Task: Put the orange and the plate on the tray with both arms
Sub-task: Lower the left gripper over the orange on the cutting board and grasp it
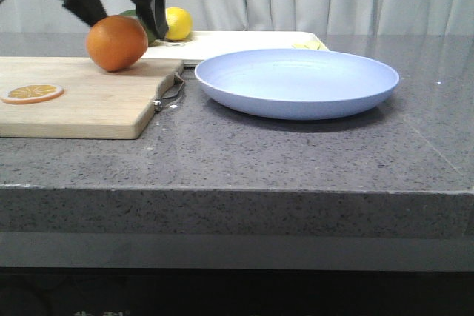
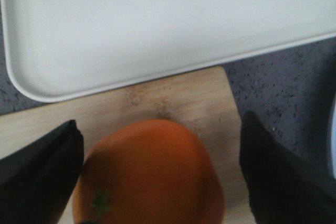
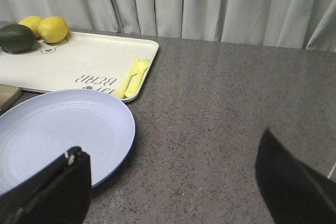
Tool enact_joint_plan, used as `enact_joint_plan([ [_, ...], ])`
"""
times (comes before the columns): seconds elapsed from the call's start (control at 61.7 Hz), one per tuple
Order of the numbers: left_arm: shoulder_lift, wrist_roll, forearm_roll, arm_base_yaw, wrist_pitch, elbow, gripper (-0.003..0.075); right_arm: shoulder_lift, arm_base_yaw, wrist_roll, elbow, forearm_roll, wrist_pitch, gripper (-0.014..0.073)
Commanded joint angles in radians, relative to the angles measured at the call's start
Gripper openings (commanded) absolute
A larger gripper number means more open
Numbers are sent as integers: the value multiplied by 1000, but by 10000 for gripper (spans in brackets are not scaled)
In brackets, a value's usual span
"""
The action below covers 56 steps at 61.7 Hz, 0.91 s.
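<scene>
The orange (image 1: 116, 42) rests on the back right part of a wooden cutting board (image 1: 81, 101). My left gripper (image 1: 127, 12) hangs over it, open. In the left wrist view the orange (image 2: 149, 174) lies between the two black fingers (image 2: 278, 177), with a clear gap to one finger and very little to the other. The cream-white tray (image 1: 244, 41) lies just behind the board and the lavender-blue plate (image 1: 296, 83). The plate sits on the counter right of the board. My right gripper (image 3: 173, 182) is open above bare counter, beside the plate's (image 3: 52, 135) edge, and is out of the front view.
Two lemons (image 1: 178, 23) and a dark green fruit (image 3: 16, 38) sit at the tray's (image 3: 79, 61) far left end. Yellow plastic cutlery (image 3: 132, 78) lies at its right end. An orange slice (image 1: 32, 93) is on the board's left side. Curtains hang behind the counter.
</scene>
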Motion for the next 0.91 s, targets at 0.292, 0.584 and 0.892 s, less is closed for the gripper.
enact_joint_plan([
  [0.292, -33, -18, -46, -7, 21, -23, 613, 8, -5, -7, -38, -1, -79, 640],
  [0.584, -33, -18, -48, -7, 25, -23, 493, 8, -5, -7, -38, -1, -79, 640],
  [0.892, -39, -18, -48, -7, 52, -34, 286, 8, -5, -7, -38, -1, -79, 640],
])
